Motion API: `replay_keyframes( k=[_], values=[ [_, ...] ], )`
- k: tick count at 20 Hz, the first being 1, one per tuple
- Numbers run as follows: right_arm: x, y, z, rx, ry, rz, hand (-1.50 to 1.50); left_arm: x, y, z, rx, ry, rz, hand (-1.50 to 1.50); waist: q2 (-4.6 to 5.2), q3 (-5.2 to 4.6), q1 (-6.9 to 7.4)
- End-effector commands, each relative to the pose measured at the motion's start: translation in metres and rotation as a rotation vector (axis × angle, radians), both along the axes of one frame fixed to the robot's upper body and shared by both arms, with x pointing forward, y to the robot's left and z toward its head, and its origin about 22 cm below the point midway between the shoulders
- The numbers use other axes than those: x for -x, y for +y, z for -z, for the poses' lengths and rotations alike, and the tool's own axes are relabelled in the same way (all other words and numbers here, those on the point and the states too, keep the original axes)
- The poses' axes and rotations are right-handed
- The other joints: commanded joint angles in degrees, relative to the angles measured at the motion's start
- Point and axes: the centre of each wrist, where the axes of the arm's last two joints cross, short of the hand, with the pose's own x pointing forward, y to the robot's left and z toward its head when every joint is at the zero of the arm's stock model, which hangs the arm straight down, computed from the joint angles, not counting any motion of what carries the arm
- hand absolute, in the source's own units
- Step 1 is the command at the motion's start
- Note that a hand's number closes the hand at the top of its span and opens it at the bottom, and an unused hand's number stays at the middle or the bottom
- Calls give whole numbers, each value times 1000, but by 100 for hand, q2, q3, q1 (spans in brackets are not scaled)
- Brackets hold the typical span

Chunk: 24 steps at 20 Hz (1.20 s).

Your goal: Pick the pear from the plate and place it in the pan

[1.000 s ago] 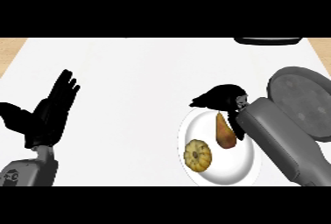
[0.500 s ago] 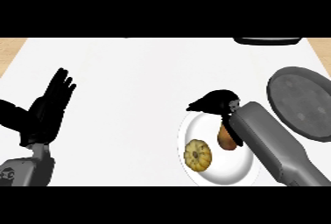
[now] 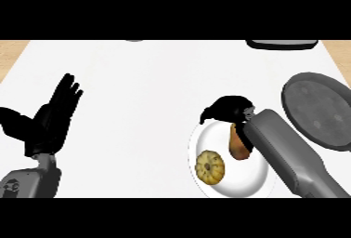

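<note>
At the left of the frame my left hand (image 3: 48, 123) stood resting, its black fingers straight and pointing up, the grey forearm cut off at the lower edge. The white surface (image 3: 137, 83) lay smooth and matte. On the round white plate (image 3: 257, 183) at lower right sat a ridged, yellowish round fruit (image 3: 210, 166) and, beside it, the brown tapered pear (image 3: 238, 145), partly hidden by my right hand. My right hand (image 3: 230, 108) hung over the plate's upper rim, fingers curled; whether they touched the pear I could not tell. The dark grey round pan (image 3: 319, 109) lay at right, cropped.
</note>
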Motion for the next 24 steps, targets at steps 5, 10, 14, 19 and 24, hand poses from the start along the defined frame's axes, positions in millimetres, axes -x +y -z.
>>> replay_keyframes(
  k=[5, 10, 14, 19, 24],
  values=[
    [9, -1, 24, -93, 38, 93, 150, -4, 4, -6, 11, 21, -4, 0, 75, 52, -23],
    [42, -43, 20, -103, -171, 450, 150, 11, 17, 13, 2, 40, -85, 0, -94, 40, -603],
    [76, -50, -10, -201, -372, 510, 150, 13, 21, 5, 7, 29, -96, 0, -117, 40, -590],
    [103, -48, -84, -293, -753, 507, 150, 12, 26, 7, -7, 39, -104, 0, -77, 38, -518],
    [165, -45, -137, -417, -945, 540, 150, 11, 20, 3, -6, 16, -75, 0, -60, 40, -462]
  ],
)
